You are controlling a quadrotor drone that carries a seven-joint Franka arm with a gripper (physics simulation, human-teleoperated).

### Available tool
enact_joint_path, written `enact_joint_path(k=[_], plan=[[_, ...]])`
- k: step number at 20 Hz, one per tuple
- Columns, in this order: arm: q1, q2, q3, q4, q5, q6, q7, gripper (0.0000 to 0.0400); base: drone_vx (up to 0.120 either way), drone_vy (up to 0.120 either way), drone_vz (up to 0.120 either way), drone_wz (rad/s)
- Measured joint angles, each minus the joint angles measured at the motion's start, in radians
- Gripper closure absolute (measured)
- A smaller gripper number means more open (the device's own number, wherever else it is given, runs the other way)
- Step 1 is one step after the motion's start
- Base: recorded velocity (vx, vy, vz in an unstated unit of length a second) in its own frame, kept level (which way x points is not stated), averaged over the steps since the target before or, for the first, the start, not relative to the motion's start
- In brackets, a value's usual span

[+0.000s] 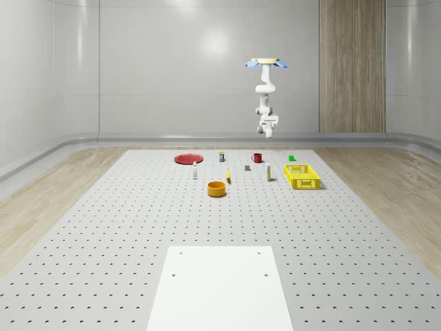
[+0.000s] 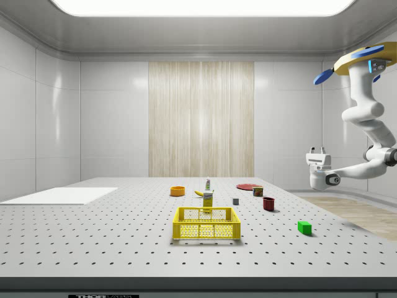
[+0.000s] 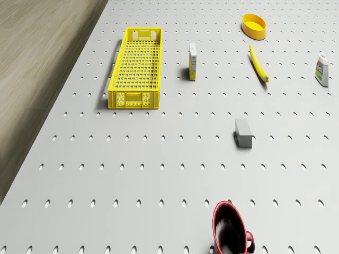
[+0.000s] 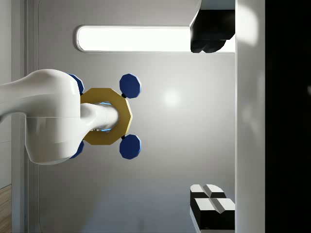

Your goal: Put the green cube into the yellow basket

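Whole-scene view: the drone is hovering high above the far edge of the table, the green cube lying below the gripper, toward this view's right, just behind the yellow basket.

Side view: the gripper is pointing upward, well above the cube.

Wrist view: the fingers are standing wide apart, gripping nothing.
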Motion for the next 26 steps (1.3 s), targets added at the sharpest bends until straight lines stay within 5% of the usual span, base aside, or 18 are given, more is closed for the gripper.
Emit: enact_joint_path(k=[26], plan=[[-0.004,-0.001,0.004,0.017,-0.002,0.002,-0.001,0.0000,0.120,0.120,0.000,0.000]])
